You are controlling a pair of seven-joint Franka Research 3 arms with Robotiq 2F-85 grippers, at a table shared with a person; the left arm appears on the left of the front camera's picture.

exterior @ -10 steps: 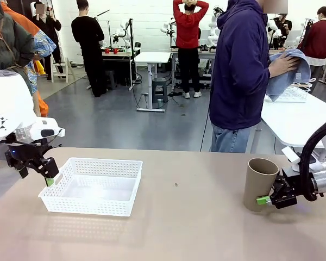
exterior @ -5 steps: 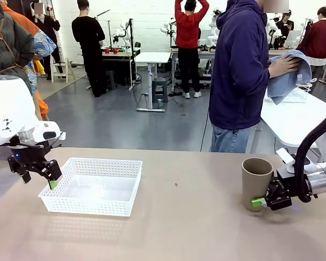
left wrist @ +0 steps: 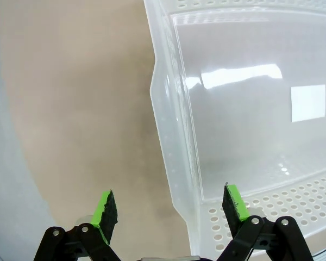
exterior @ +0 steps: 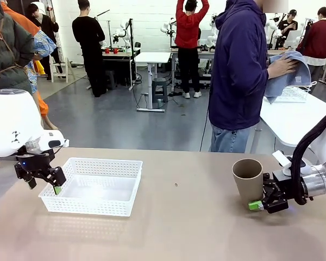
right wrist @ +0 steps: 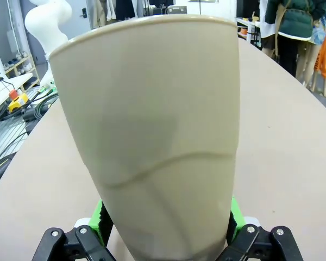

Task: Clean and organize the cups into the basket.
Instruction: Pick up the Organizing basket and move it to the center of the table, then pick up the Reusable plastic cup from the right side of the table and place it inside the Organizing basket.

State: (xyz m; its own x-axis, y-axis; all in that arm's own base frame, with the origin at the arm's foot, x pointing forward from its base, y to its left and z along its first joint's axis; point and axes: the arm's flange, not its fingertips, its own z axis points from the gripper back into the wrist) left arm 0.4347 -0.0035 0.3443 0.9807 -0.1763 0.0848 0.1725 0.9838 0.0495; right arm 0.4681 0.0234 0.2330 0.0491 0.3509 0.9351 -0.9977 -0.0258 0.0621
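You are not getting any readable text, label, brand, number or sign in these views. The tan cup [right wrist: 152, 136] and the white basket [exterior: 92, 204] are showing you plain surfaces. A small dark mark [exterior: 15, 138] is sitting on the left arm's white housing [exterior: 8, 117], but it is coming through too small for you to read.
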